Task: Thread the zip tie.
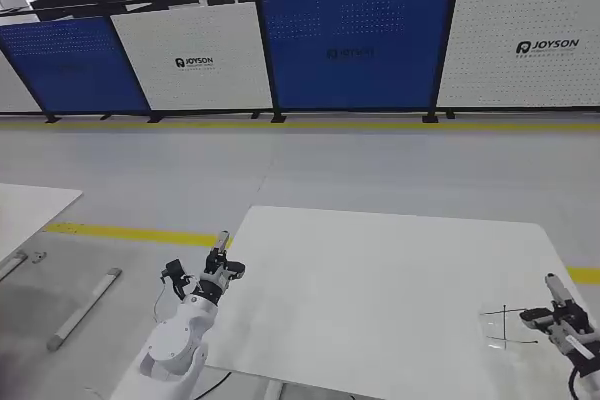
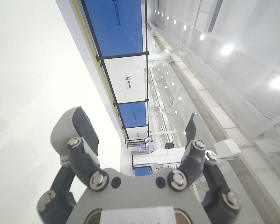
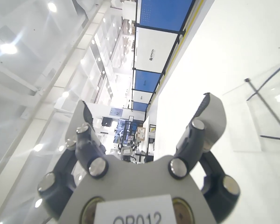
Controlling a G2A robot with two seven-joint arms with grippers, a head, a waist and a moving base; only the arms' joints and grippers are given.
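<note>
Thin black zip ties (image 1: pixel 507 322) lie crossed on a clear plastic sheet (image 1: pixel 496 334) at the right end of the white table (image 1: pixel 380 290); in the right wrist view the zip ties (image 3: pixel 263 99) cross over the clear sheet (image 3: pixel 254 127). My right gripper (image 1: pixel 552 284) stands open just to the right of them, at the table's right edge, nothing between its fingers (image 3: pixel 210 108). My left gripper (image 1: pixel 221 241) is open and empty at the table's left edge, far from the ties; its fingers (image 2: pixel 86 127) point toward the far wall.
Another white table (image 1: pixel 20 215) stands off to the left, with a bar (image 1: pixel 83 308) lying on the grey floor between. Blue and white panels (image 1: pixel 350 55) fence the far side behind a yellow floor line.
</note>
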